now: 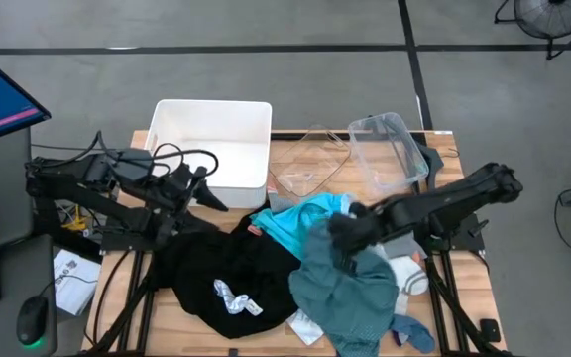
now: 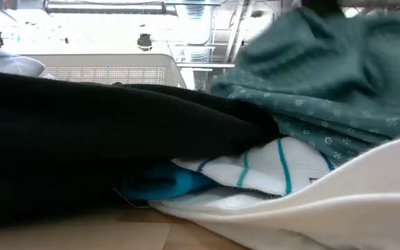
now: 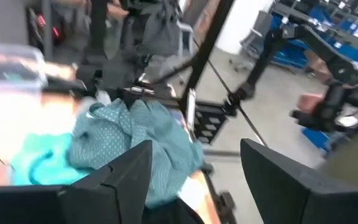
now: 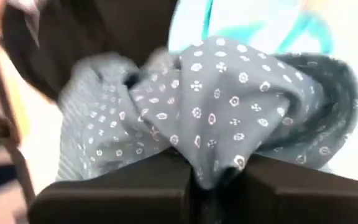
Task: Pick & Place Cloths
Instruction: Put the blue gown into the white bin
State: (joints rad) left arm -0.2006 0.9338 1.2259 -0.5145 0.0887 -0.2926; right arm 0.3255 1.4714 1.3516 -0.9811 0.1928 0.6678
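Note:
The teal-green patterned shirt (image 1: 350, 293) lies at the table's near right, over white striped socks (image 2: 269, 170) and beside the bright cyan shirt (image 1: 300, 223). The large black garment (image 1: 221, 273) is spread over the near middle. My right gripper (image 1: 340, 233) is over the teal shirt's far edge and is shut on it. My left gripper (image 3: 194, 180) is open and hovers by the white bin's near side (image 1: 209, 193), touching nothing. A small blue piece (image 1: 414, 332) lies at the near right edge. My right gripper pinches a gathered bunch of the teal-green shirt's cloth (image 4: 219, 158) between its two fingers, with several folds showing. The fingers come from above, slanting in from the table's right. The bunch rises to the fingers, while the rest of the shirt (image 2: 325, 83) lies on the pile.
The white plastic bin (image 1: 216, 139) stands at the far left of the table. Two clear plastic bins (image 1: 390, 149) (image 1: 310, 164) stand at the far right. Cables run along the left arm. A white cloth (image 2: 339, 201) lies close to the low camera.

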